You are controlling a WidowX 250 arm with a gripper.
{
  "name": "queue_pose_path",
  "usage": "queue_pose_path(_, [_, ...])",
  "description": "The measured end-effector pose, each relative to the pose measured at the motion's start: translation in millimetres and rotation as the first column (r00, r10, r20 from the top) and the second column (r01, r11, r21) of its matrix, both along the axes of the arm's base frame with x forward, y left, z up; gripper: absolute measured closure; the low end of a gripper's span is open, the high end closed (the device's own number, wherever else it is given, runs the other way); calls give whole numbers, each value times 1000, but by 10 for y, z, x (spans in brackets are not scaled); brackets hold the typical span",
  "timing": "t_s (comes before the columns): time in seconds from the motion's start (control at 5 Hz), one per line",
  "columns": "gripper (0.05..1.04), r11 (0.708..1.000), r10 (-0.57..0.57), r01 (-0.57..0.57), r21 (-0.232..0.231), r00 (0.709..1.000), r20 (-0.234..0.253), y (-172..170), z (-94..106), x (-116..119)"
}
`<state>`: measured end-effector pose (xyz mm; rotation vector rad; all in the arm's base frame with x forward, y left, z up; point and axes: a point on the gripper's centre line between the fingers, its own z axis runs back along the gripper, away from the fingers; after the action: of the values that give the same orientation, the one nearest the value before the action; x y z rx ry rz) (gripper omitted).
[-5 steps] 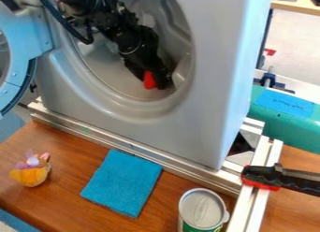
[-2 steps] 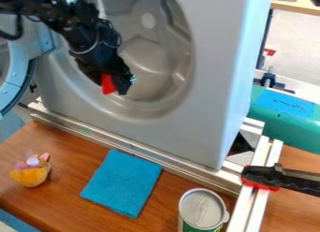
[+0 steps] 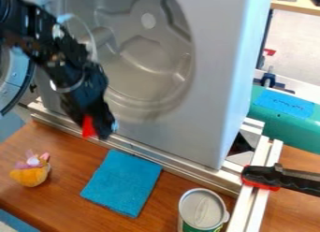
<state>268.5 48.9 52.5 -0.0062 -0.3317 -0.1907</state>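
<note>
- Your black two-finger end effector [image 3: 100, 133] hangs between 8 and 9 o'clock of the view's centre, outside the round opening and in front of the metal rail; the arm enters from about 10 o'clock.
- You cannot tell from this angle whether it is released or clenched, nor whether it touches the rail.
- A small red piece [image 3: 89, 127] sits right at the end effector, at its lower tip; whether it is grasped is unclear.
- Behind it stands a grey washing-machine front [image 3: 212, 62] with a round recessed opening, and its pale blue door [image 3: 22, 79] swings open between 9 and 10 o'clock.
- A silver aluminium rail [image 3: 156, 156] runs along the machine's foot.
- On the brown wooden surface [image 3: 69, 182], you have a small orange and purple plush toy [image 3: 30, 174] at 8 o'clock.
- A flat blue cloth [image 3: 122, 182] lies near 7 o'clock, just beside the rail.
- A can with a pale lid and green side [image 3: 201, 210] stands upright between 5 and 6 o'clock.
- Near 4 o'clock, a black clamp with red pads [image 3: 281, 178] sits over the frame.
- At 3 o'clock, you see a green container [image 3: 300, 133] bearing a blue label [image 3: 284, 104].
</note>
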Motion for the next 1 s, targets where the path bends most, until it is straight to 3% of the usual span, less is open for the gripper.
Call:
queue_pose_path(0.2, [249, 999, -30, 32, 18, 996, -88, -51, -223, -222])
queue_pose_path(0.6, [249, 990, -129, 139, 28, 964, -232, -515, -855, -457])
queue_pose_path(0.8, [249, 978, -181, 202, 46, 942, -283, -750, -1170, -550])
queue_pose_path(1.0, [249, 972, -195, 222, 74, 943, -269, -827, -1217, -517])
